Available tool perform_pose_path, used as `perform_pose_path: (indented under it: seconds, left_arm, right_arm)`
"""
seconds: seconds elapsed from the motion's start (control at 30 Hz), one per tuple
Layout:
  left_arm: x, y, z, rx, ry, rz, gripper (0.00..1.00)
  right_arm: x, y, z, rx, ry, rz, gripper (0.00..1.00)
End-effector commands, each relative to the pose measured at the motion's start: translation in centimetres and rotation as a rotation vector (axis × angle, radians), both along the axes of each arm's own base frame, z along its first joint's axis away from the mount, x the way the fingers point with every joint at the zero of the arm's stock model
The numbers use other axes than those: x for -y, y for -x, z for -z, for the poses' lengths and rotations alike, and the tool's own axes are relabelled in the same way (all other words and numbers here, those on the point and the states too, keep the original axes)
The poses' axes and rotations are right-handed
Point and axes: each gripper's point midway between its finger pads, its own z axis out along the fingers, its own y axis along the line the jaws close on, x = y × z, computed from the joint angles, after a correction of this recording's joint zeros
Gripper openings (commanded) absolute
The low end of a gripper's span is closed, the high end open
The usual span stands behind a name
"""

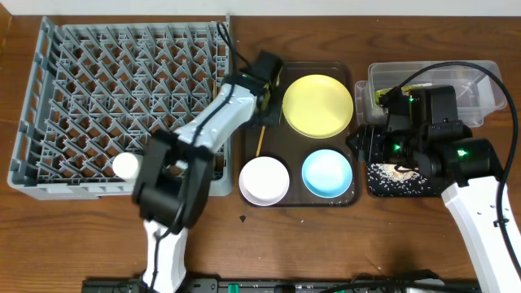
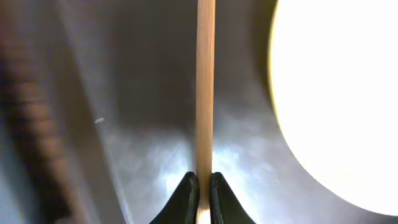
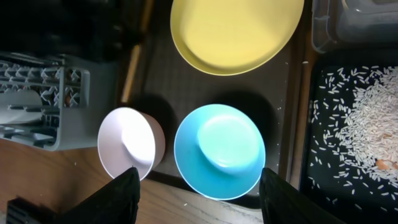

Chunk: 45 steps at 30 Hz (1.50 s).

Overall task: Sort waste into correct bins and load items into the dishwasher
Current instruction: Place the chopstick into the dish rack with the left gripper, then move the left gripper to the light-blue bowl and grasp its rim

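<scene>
Chopstick (image 2: 205, 81) on the brown tray (image 1: 293, 145), between yellow plate (image 1: 317, 106) and dish rack (image 1: 122, 89); its long axis runs straight out from my left hand (image 2: 204, 186), pinched narrow on it. The rack lies nearer this arm; my right hand (image 3: 205, 199) is part open.

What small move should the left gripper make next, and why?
Probably a short straight lift. The left gripper looks shut on the chopstick, which sits low over the brown tray beside the yellow plate. Raising it first should clear the tray rim before carrying it toward the grey dish rack.
</scene>
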Motion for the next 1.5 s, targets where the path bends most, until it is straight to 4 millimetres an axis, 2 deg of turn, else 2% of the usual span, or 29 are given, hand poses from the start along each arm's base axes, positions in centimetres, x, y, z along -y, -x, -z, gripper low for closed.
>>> perform_pose_path:
  seconds: [0.0, 0.03, 0.07, 0.17, 0.3, 0.4, 0.47, 0.57, 0.7, 0.73, 0.77, 0.9, 0.97, 1.03, 1.13, 1.2, 1.27, 1.37, 1.43, 1.47]
  left_arm:
    - [-1.5, -0.9, -10.8, 0.221, 0.014, -0.039, 0.09]
    - [-3.0, -0.5, -12.4, 0.255, -0.039, -0.068, 0.09]
    - [-4.3, -0.3, -13.2, 0.274, -0.087, -0.094, 0.09]
    - [-7.6, 0.1, -13.8, 0.281, -0.207, -0.155, 0.09]
    - [-11.3, 0.3, -11.6, 0.207, -0.237, -0.276, 0.09]
    - [-12.2, 0.2, -8.4, 0.100, -0.165, -0.291, 0.10]
    - [-12.2, 0.2, -7.2, 0.058, -0.139, -0.289, 0.10]
    - [-11.3, 0.3, -5.5, 0.004, -0.093, -0.216, 0.11]
    - [-10.7, 0.6, -6.1, 0.002, -0.070, -0.174, 0.17]
    - [-10.7, 0.7, -6.3, 0.005, -0.069, -0.174, 0.21]
    - [-10.7, 0.8, -7.0, 0.015, -0.065, -0.175, 0.30]
    - [-10.1, 1.2, -11.5, 0.091, -0.005, -0.184, 0.40]
    - [-7.9, 2.5, -14.9, 0.132, 0.109, -0.127, 0.48]
    - [-6.3, 3.9, -17.0, 0.152, 0.166, -0.081, 0.52]
    - [-4.8, 6.0, -18.7, 0.160, 0.189, -0.027, 0.53]
    - [-3.5, 7.2, -18.6, 0.140, 0.186, 0.013, 0.53]
    - [-1.6, 8.6, -17.3, 0.103, 0.174, 0.073, 0.54]
    - [1.2, 10.1, -14.2, 0.033, 0.142, 0.150, 0.54]
    - [2.3, 10.3, -12.7, 0.002, 0.129, 0.175, 0.54]
    - [3.0, 10.4, -11.3, -0.024, 0.116, 0.189, 0.54]
  right_arm:
    - [-0.1, -0.1, -0.4, 0.013, -0.005, -0.007, 0.60]
    - [-0.1, 0.0, -0.4, 0.011, -0.005, -0.008, 0.60]
    - [-0.1, 0.0, -0.4, 0.010, -0.005, -0.008, 0.59]
    - [0.0, 0.0, -0.4, 0.009, -0.004, -0.008, 0.59]
    - [0.0, 0.0, -0.4, 0.010, -0.004, -0.008, 0.61]
    - [0.0, 0.0, -0.3, 0.008, -0.004, -0.008, 0.61]
    - [0.0, 0.0, -0.3, 0.008, -0.004, -0.008, 0.60]
    - [0.0, 0.0, -0.3, 0.008, -0.004, -0.008, 0.60]
    - [0.0, 0.0, -0.3, 0.009, -0.004, -0.008, 0.60]
    - [0.0, 0.0, -0.3, 0.008, -0.004, -0.008, 0.60]
    - [0.0, 0.0, -0.3, 0.008, -0.004, -0.008, 0.60]
    - [0.0, 0.1, -0.3, 0.007, -0.004, -0.007, 0.61]
    - [0.0, 0.0, -0.3, 0.008, -0.004, -0.007, 0.61]
    - [0.0, 0.1, -0.3, 0.005, -0.004, -0.007, 0.62]
    - [0.0, 0.4, -0.1, -0.010, -0.001, -0.008, 0.62]
    - [0.0, 0.5, -0.1, -0.016, 0.000, -0.007, 0.62]
    - [0.1, 0.5, -0.1, -0.018, -0.002, -0.001, 0.61]
    - [0.4, 0.5, 0.1, -0.044, -0.008, 0.054, 0.60]
    - [1.5, 0.7, 0.6, -0.080, 0.019, 0.140, 0.60]
    - [2.8, 0.7, 0.9, -0.092, 0.047, 0.188, 0.60]
